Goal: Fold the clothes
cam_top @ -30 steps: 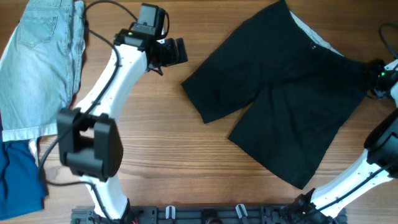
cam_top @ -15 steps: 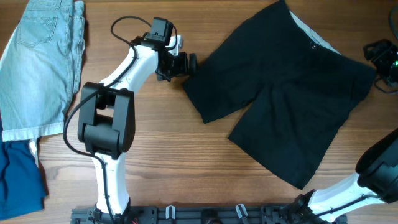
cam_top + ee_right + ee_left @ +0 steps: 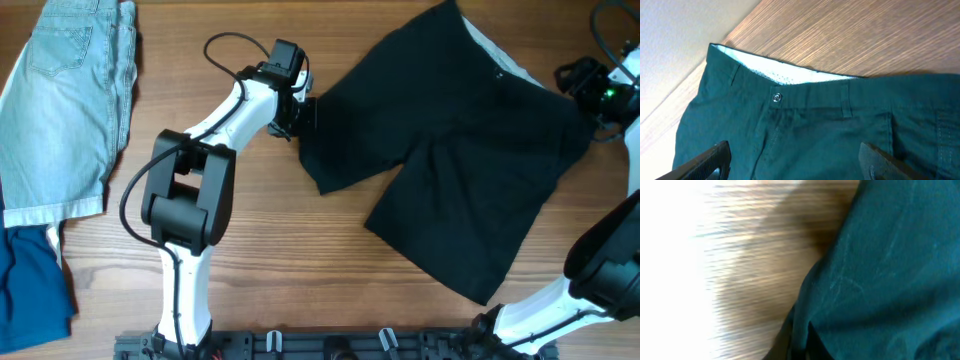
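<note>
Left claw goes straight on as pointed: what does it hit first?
The shorts: the left claw points at the near leg's edge, right at it. Blurred wrist view, so contact is unclear.

Light-blue denim shorts (image 3: 60, 100) lie flat at the upper left of the overhead frame; a bright blue cloth (image 3: 30, 285) sits just below them, lower left; both rest on the wooden table (image 3: 300, 270).
</note>
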